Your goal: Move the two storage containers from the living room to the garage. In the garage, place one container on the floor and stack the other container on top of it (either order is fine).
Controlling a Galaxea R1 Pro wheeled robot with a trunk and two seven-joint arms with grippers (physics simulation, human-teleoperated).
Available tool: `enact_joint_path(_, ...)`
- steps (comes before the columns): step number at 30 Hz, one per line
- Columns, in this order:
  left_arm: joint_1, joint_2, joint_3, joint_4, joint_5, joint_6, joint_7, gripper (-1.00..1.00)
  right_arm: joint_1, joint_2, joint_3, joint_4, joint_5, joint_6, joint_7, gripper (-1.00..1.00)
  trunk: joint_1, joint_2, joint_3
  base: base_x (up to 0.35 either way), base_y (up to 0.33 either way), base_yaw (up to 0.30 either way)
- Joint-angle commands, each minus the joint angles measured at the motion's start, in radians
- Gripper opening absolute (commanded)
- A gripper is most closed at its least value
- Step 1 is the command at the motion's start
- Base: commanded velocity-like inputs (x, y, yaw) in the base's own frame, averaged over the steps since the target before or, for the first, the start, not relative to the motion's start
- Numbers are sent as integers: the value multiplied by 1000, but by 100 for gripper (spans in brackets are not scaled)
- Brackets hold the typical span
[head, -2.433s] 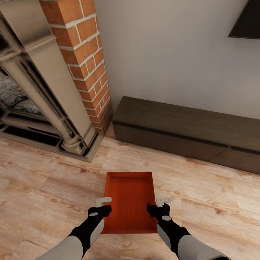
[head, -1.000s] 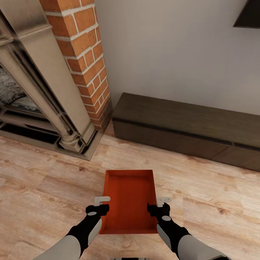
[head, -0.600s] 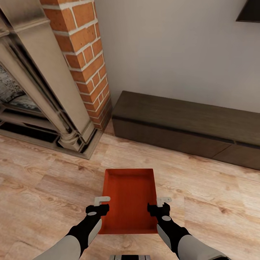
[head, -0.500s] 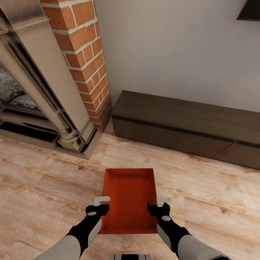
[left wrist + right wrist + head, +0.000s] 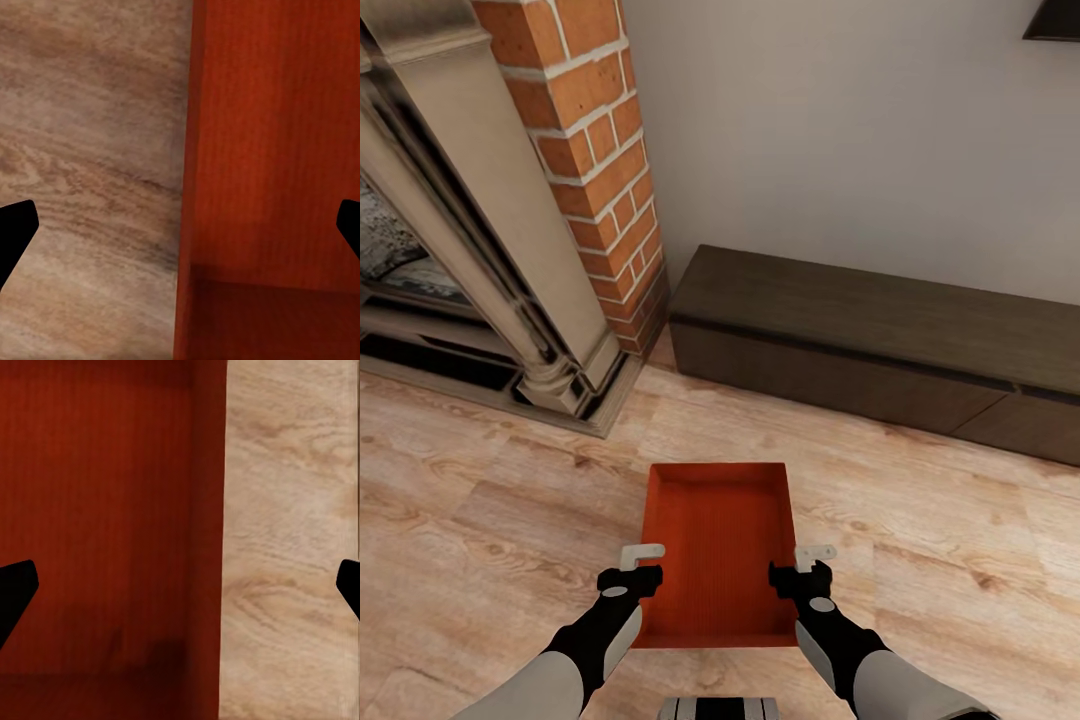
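At the near edge of the head view the left gripper (image 5: pixel 643 562) and the right gripper (image 5: pixel 797 563) sit over the two long walls of a red-orange rectangular storage container with thin low walls (image 5: pixel 715 550), one wall between each pair of fingers. In both wrist views the dark fingertips (image 5: pixel 15 229) stand wide apart at the picture's sides, so both grippers are spread open, straddling the walls and not yet gripping. The container lies flat on the light wood plank floor (image 5: pixel 480 520) of the living room. Beyond it stand a low dark wooden cabinet (image 5: pixel 880 350) and a red brick fireplace column (image 5: pixel 595 150). Over the last seconds the whole view has sunk toward the floor while arms and container held their relation; I judge the grasp still undone.
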State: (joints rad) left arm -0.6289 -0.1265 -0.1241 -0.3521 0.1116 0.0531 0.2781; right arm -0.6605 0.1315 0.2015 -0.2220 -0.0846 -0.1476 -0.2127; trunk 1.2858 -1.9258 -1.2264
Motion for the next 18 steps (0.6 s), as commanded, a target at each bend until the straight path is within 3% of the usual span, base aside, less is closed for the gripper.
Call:
enact_joint_path(1,0,1,-9,-2,10,5,7,100,-1,-1,8,1,-9,-6,-5,100,0,0,-1,0,0,0)
enact_joint_path(18,0,1,-8,-2,11,4,7,100,-1,-5,7,1,-8,-10,-5,100,0,0,-1,0,0,0)
